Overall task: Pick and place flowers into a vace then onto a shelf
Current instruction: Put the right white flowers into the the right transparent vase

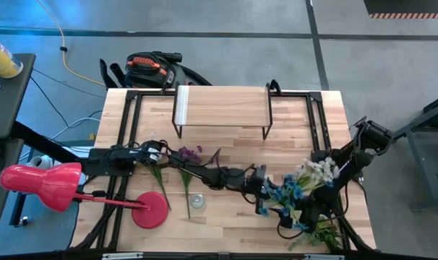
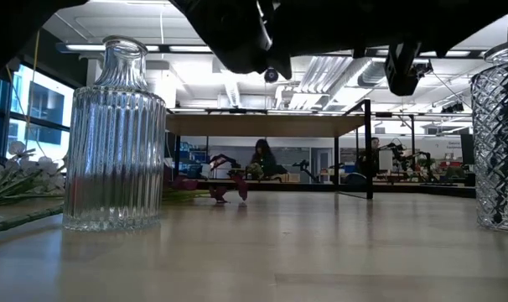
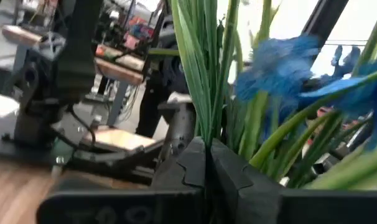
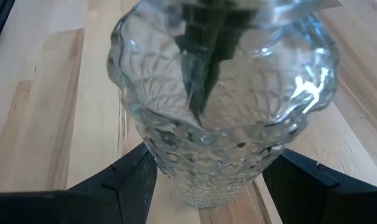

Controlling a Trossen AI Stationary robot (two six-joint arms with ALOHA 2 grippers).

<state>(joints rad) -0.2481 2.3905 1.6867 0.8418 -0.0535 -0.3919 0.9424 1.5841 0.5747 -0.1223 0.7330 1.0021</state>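
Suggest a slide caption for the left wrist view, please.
Left gripper, jaws shut on the green stems of blue flowers.

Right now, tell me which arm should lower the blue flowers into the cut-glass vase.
Left. Its gripper is shut on the blue flowers above the cut-glass vase. The right gripper brackets that vase, so it should probably just steady it.

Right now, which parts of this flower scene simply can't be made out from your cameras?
- Low view: the shelf's top surface, seen edge-on.
- Low view: the cut-glass vase, cut off by the picture's edge.
- Right wrist view: the stems' lower ends, blurred behind the patterned glass.
- Left wrist view: the left gripper shut on the blue flower stems; blossoms blurred.
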